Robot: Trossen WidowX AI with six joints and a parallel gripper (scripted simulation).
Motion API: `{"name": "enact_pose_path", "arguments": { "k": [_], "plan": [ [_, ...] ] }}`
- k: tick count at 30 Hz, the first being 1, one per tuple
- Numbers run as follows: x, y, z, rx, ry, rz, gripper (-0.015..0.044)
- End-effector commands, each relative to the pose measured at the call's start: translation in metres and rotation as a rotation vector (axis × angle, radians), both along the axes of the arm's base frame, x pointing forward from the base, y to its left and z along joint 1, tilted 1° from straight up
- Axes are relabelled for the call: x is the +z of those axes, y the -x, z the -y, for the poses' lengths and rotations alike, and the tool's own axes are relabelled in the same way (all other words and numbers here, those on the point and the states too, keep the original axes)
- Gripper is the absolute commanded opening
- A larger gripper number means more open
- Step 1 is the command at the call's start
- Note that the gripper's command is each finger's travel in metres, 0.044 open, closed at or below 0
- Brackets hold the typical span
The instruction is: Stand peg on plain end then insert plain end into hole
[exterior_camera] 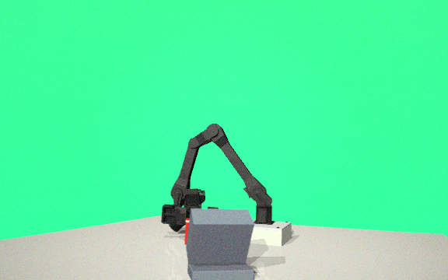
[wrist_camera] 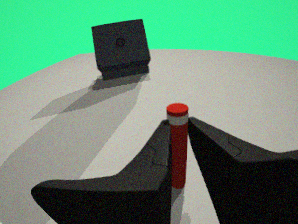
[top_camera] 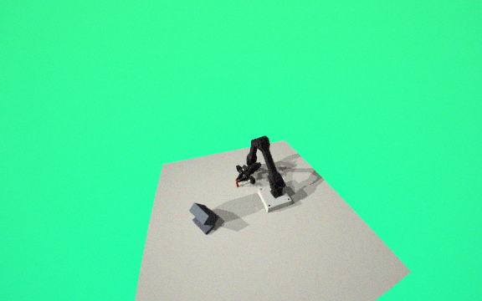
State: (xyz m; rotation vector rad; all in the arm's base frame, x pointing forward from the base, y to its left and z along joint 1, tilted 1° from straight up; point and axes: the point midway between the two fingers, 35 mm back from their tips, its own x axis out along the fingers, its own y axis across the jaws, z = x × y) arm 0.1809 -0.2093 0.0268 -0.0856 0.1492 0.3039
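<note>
My gripper [wrist_camera: 177, 124] [top_camera: 243, 181] is shut on the red peg [wrist_camera: 177, 149] [top_camera: 237, 183] [exterior_camera: 187, 231]. In the wrist view the peg stands upright between the two black fingers, its white band just under the top end. The gripper is low over the table. The sloped grey panel [wrist_camera: 120, 42] [top_camera: 202, 214] [exterior_camera: 219, 237] stands ahead of the gripper, well apart from it; its hole [wrist_camera: 121, 42] shows as a dark spot in its face in the wrist view. In the exterior view the panel hides most of the peg.
The arm's white base [top_camera: 274, 200] [exterior_camera: 274, 232] sits on the grey table [top_camera: 308, 251] behind the gripper. The panel has a low step [top_camera: 204, 227] at its foot. Green background surrounds the table.
</note>
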Motion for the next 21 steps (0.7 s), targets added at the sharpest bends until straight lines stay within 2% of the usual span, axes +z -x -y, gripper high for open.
{"name": "enact_pose_path", "arguments": {
  "k": [1, 8, 9, 12, 21],
  "plan": [
    [-0.0023, 0.0011, 0.0006, 0.0, 0.0, 0.0, 0.0049],
    [-0.0025, 0.0025, 0.002, -0.004, -0.003, 0.002, 0.0049],
    [-0.0002, 0.0016, 0.0016, -0.004, -0.003, 0.002, 0.0056],
    [-0.0002, 0.0016, 0.0017, -0.005, -0.003, 0.003, 0.013],
    [-0.0002, 0.0016, 0.0017, -0.005, -0.003, 0.003, 0.013]
  ]
}}
